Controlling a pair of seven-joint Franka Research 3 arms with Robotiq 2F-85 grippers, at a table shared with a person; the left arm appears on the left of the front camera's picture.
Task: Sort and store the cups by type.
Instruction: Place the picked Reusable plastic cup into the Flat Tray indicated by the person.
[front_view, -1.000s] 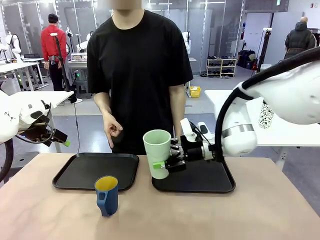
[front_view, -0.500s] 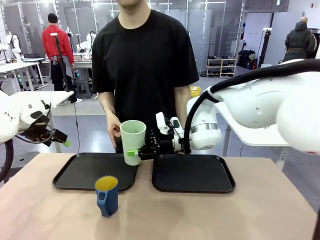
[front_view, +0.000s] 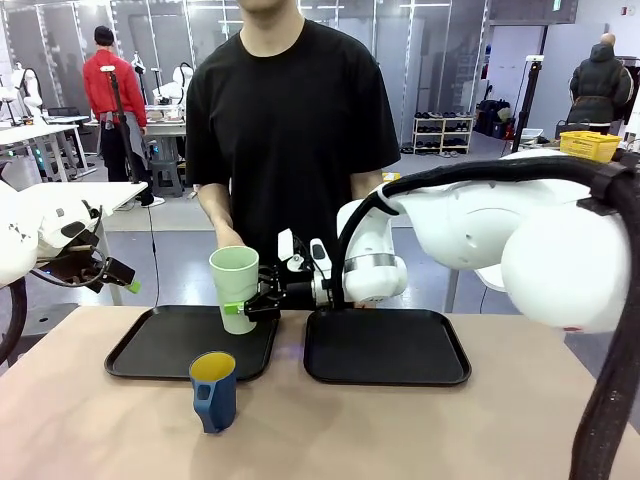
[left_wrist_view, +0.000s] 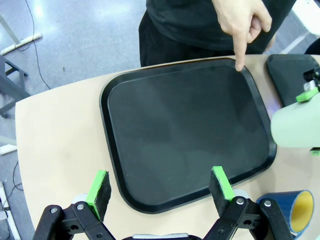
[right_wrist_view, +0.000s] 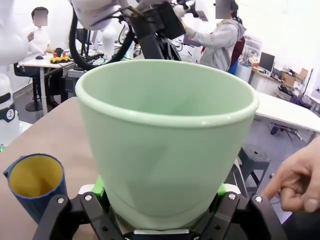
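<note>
My right gripper (front_view: 246, 307) is shut on the lower part of the pale mint-green tumbler (front_view: 234, 285) and holds it upright over the far right part of the left black tray (front_view: 160, 345). In the right wrist view the tumbler (right_wrist_view: 165, 140) stands between the green pads (right_wrist_view: 98, 187). The dark blue mug (front_view: 213, 390) with a yellow inside stands on the table in front of that tray. My left gripper (left_wrist_view: 159, 185) is open, above the near edge of the left tray (left_wrist_view: 185, 135), with nothing between its fingers. It also shows at the far left (front_view: 125, 278).
A second black tray (front_view: 385, 345) lies right of the first. The person stands at the far side; a hand (left_wrist_view: 245, 25) points a finger at the left tray's far corner. In the right wrist view, the mug (right_wrist_view: 35, 185) and the person's hand (right_wrist_view: 295, 180) flank the tumbler.
My right arm has carried the tumbler leftward, from over the right tray to over the left tray. The left arm and the blue mug have stayed put.
</note>
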